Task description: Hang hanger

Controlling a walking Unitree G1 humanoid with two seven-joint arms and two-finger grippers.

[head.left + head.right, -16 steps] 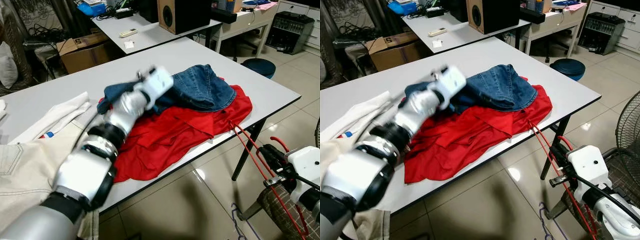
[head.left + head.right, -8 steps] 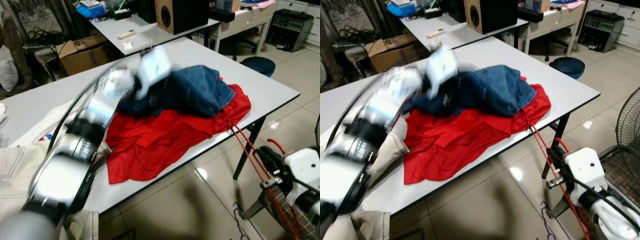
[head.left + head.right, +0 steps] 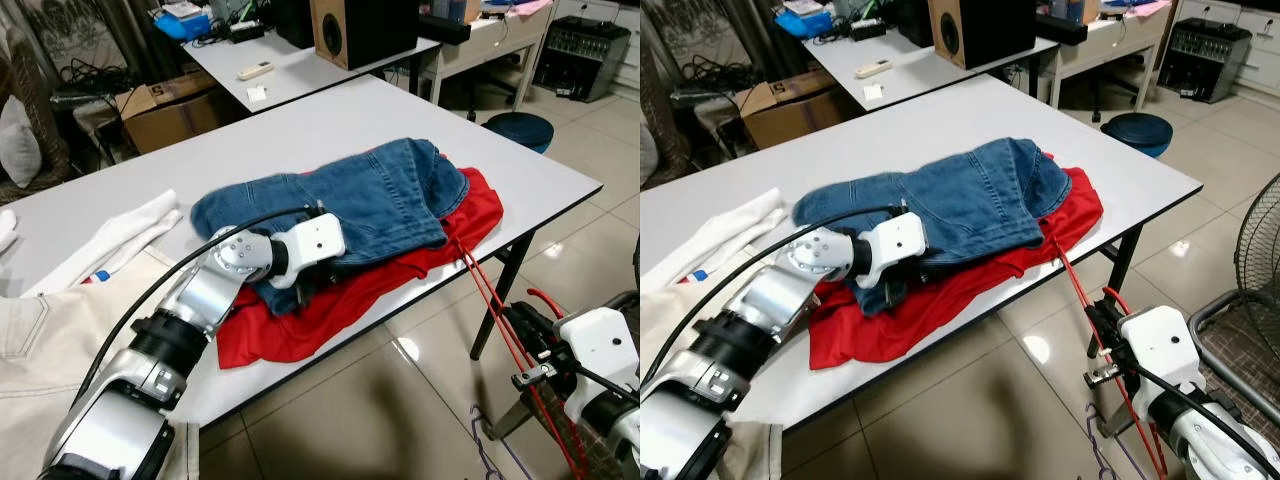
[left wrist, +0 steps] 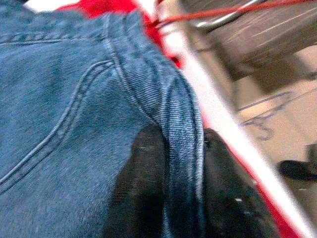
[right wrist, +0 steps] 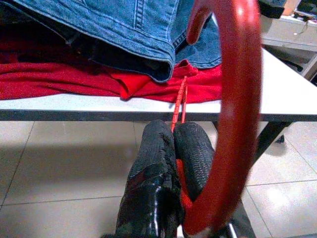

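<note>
While my left tool (image 4: 171, 186) pinches a fold of the blue jeans (image 3: 360, 195) near the front edge of the white table (image 3: 120, 180), my right tool (image 5: 171, 148) is down off the table's right side, its two black fingers shut on a red wire hanger (image 5: 237, 99). The hanger's thin red wires (image 3: 490, 300) run up from my right tool to the table edge, where they reach the red shirt (image 3: 300, 315) lying spread under the jeans. Whether the far end sits inside the shirt or only lies against it I cannot tell. Its curved hook arcs close past the right wrist camera. On the left, my black fingers (image 4: 141, 183) stand narrow, one on each side of a stitched denim seam. Pale folded clothes (image 3: 110, 240) lie on the table to my left, and a second table with a black speaker (image 3: 360, 25) stands behind. I judge the hanger to be light and stiff but springy, its smooth wire likely to twist or slide between my pads, so the grip belongs where it is now, on the neck just below the hook, leaving the hook free to catch a rail. The jeans are heavy and limp and the shirt is soft, so either could drag on the hanger as it comes away.
</note>
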